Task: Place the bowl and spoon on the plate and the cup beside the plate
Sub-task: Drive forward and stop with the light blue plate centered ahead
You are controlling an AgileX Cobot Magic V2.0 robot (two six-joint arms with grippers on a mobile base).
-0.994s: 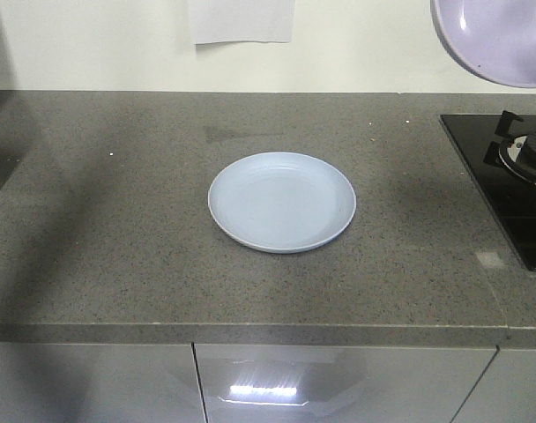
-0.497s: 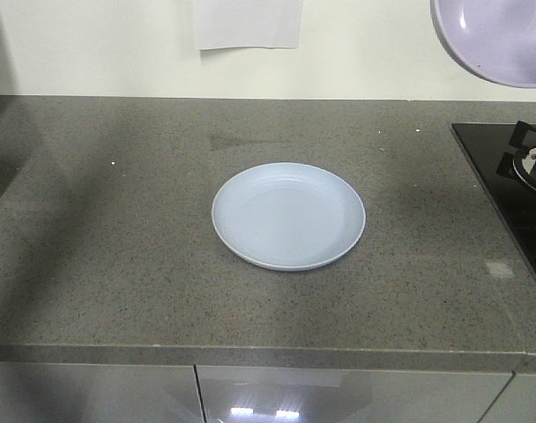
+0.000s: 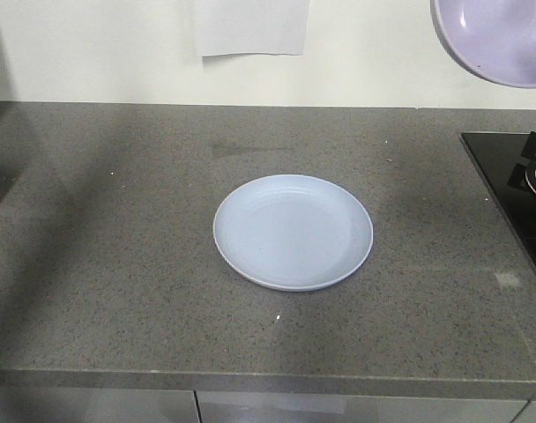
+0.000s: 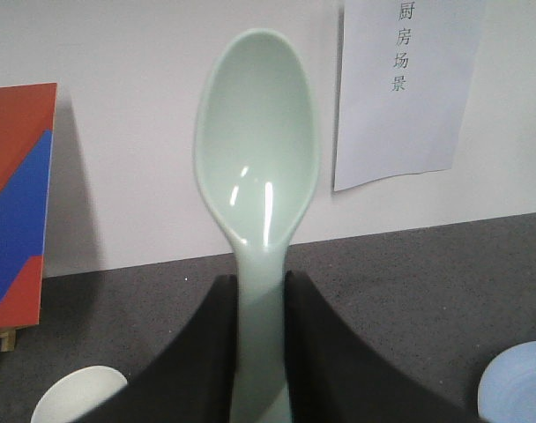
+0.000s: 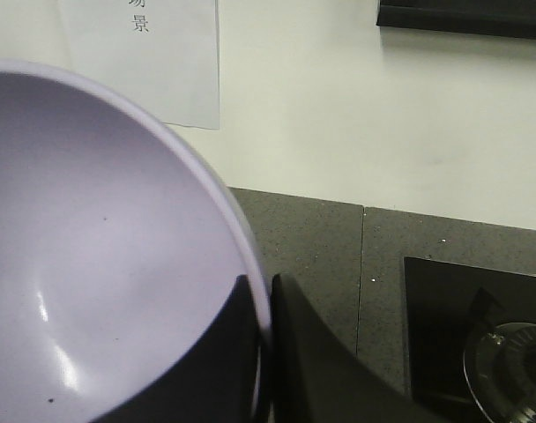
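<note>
The pale blue plate (image 3: 293, 232) lies alone in the middle of the grey counter. High at the top right the lavender bowl (image 3: 497, 40) hangs in the air, tilted; in the right wrist view my right gripper (image 5: 266, 304) is shut on the bowl's (image 5: 100, 256) rim, one finger inside and one outside. My left gripper (image 4: 261, 295) is shut on the handle of the mint-green spoon (image 4: 257, 150), which stands upright with its scoop facing the camera. The white rim of the cup (image 4: 78, 401) shows at the bottom left of the left wrist view, and the plate's (image 4: 519, 388) edge at the bottom right.
A black gas hob (image 3: 519, 181) with a burner fills the counter's right end. A white paper sheet (image 3: 250, 26) hangs on the back wall. An orange and blue board (image 4: 17, 198) leans at the left wall. Grey cabinet doors lie below the counter's front edge.
The whole scene has shifted down and spread outward in the front view, so the camera has moved; the cup at the left edge has slid almost out of frame. The bowl stays at the top right.
</note>
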